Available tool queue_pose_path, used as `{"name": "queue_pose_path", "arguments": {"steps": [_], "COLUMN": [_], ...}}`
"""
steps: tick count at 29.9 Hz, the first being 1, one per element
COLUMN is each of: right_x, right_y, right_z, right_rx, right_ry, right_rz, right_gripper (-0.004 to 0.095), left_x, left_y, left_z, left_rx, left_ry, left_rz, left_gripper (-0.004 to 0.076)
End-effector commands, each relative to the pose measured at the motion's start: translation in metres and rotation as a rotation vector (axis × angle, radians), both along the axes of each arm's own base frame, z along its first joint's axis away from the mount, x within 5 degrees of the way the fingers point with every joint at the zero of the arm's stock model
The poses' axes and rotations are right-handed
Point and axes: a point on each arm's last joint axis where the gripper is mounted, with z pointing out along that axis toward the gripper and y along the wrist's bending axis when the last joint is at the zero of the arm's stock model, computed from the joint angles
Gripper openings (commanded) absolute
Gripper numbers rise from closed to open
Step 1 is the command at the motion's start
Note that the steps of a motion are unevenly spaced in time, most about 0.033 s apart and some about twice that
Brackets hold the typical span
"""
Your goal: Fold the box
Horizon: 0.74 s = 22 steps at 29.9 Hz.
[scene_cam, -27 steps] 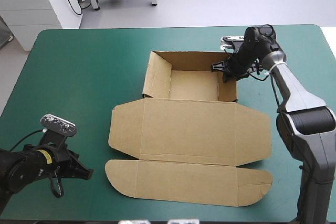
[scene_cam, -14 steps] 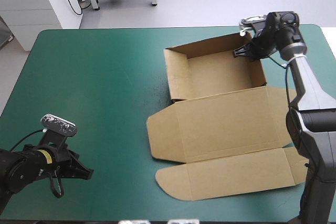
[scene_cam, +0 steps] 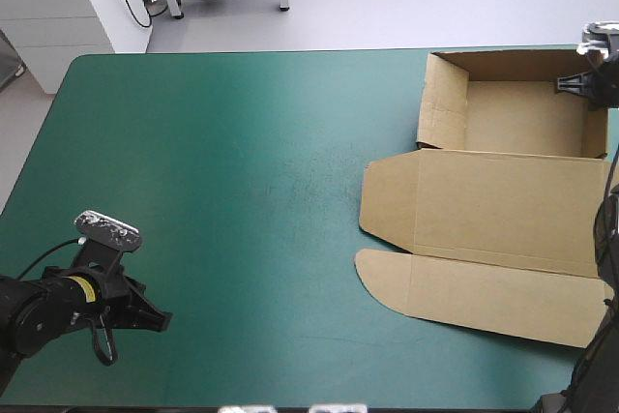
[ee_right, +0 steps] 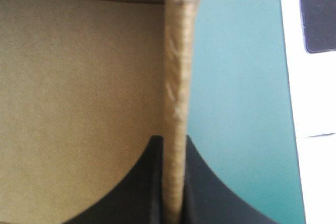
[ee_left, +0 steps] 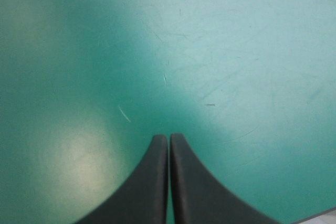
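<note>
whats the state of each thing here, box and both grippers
box: open tray, walls raised, lid lying flat on the teal-green cover
left gripper: shut, empty, over bare cover
right gripper: shut on the box, gripping a raised wall

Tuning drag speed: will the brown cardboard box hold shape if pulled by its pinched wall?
Probably light: the brown cardboard box is one thin sheet. Its pinched wall stands straight between the right fingers, so likely stiff enough. The flat lid may flop at its creases.
</note>
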Motion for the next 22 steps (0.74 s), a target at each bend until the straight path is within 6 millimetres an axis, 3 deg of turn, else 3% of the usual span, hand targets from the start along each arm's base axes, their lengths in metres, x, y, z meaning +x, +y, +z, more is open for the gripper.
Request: {"name": "queue_pose_path", "arguments": {"steps": [1,7,14,17,22], "right_x": [-0.022,-0.038,-0.044,-0.043,-0.042], "right_y": [-0.021,-0.054,-0.069,-0.070,-0.069], "right_z": [0.040,0.040,0.040,0.041,0.041], "right_rx": [-0.035,-0.050,-0.055,-0.074,-0.056], "right_ry": [-0.113,-0.105,-0.118,-0.129,-0.138], "right_rz": [-0.057,-0.118,-0.146,-0.148,-0.144], "right_gripper": [-0.0021,-0.0021,0.0029,0.0184,0.0669], "left_x": [0.002,0.002,0.003,0.003,0.003], "left_y": [-0.001,-0.001,-0.002,-0.002,-0.002], "left_z": [0.009,0.009,0.009,0.009,0.009], "left_rx": [-0.022,-0.022,-0.023,-0.023,-0.026], "left_ry": [-0.057,-0.057,-0.060,-0.060,-0.059], "left_rz": [-0.003,-0.003,-0.003,-0.003,-0.004], "left_gripper": [-0.0008,-0.0008,-0.0008,-0.0008,-0.0008]}}
